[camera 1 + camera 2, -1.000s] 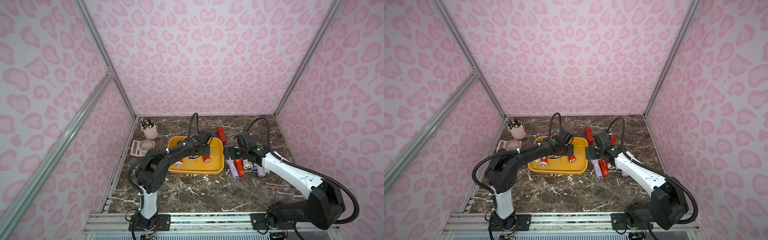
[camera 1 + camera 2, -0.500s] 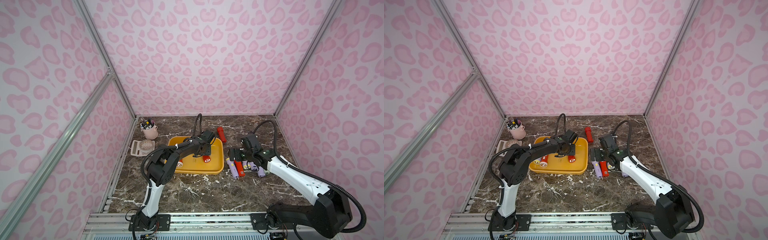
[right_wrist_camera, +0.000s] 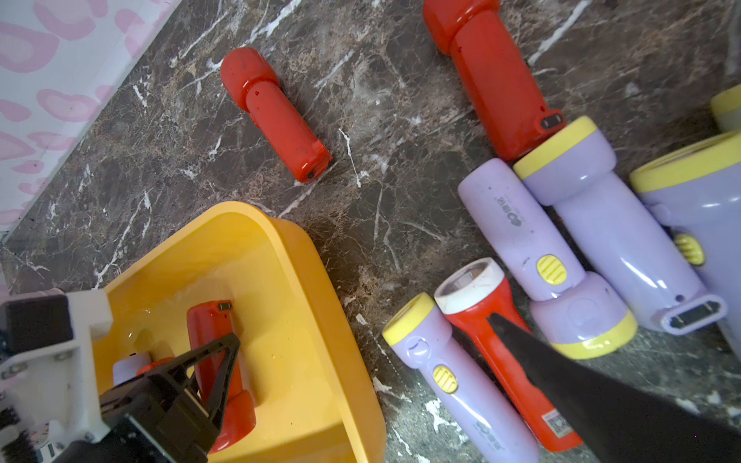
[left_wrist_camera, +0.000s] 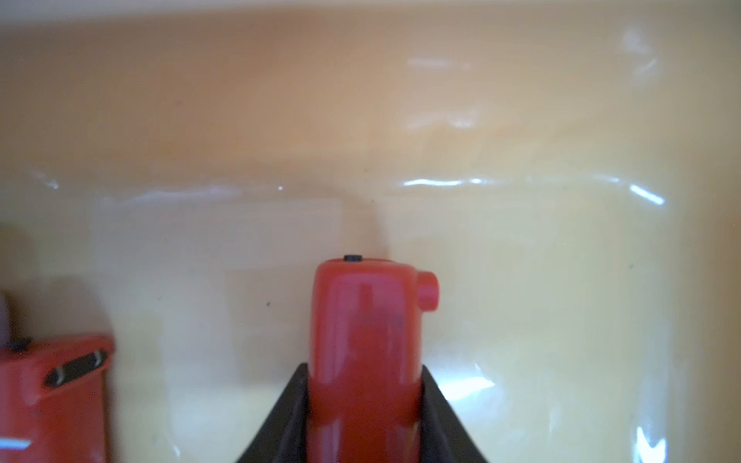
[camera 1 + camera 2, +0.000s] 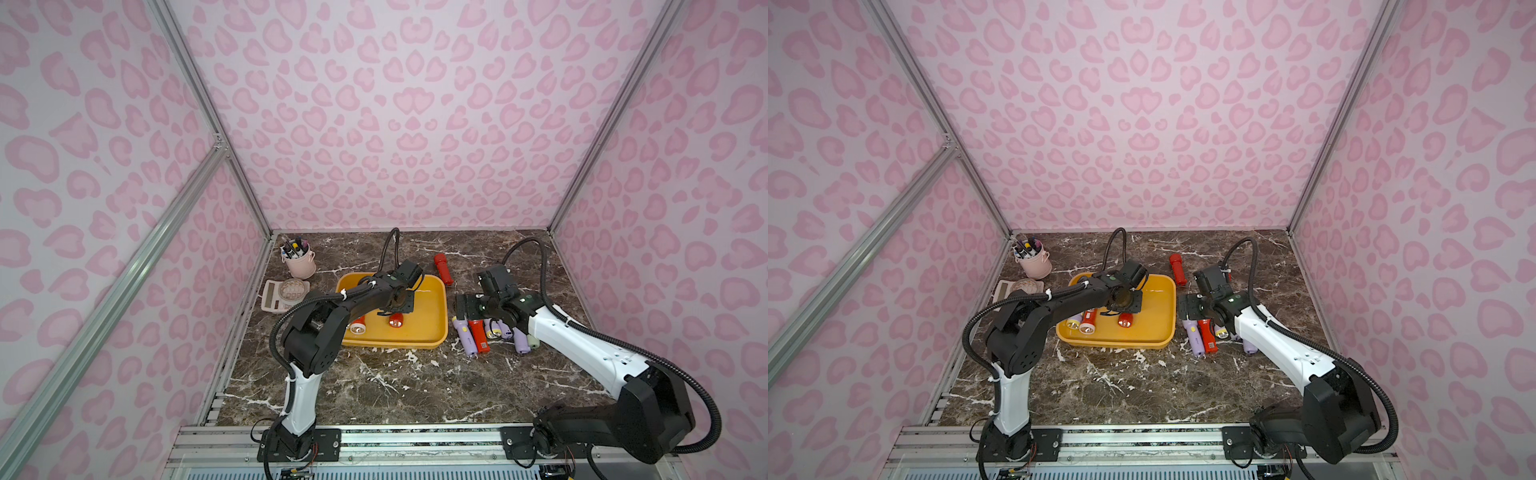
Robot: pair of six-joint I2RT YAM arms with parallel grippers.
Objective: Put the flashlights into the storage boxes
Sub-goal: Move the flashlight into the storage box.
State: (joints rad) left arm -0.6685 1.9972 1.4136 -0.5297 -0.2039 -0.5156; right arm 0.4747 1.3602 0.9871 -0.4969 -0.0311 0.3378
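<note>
The yellow storage box (image 5: 441,307) (image 5: 1168,308) lies mid-table. My left gripper (image 5: 397,305) (image 4: 365,375) is low inside it, shut on a red flashlight (image 4: 365,316) (image 5: 1125,320) that rests on the tray floor; both jaws press its body. Two more flashlights (image 5: 1081,326) lie at the tray's left side. Right of the tray, several lilac and red flashlights (image 5: 478,337) (image 3: 533,236) lie side by side. My right gripper (image 5: 469,307) (image 3: 363,326) hovers open over their far ends, holding nothing. A lone red flashlight (image 5: 444,269) (image 3: 276,116) lies behind the tray.
A pink pen cup (image 5: 300,262) stands at the back left, with a beige calculator (image 5: 274,295) in front of it. Pink patterned walls close in the table on three sides. Bare marble table (image 5: 395,382) spreads in front of the tray.
My left gripper's jaws have closed onto the red flashlight in the tray. The right gripper has shifted slightly over the flashlight group and stays open.
</note>
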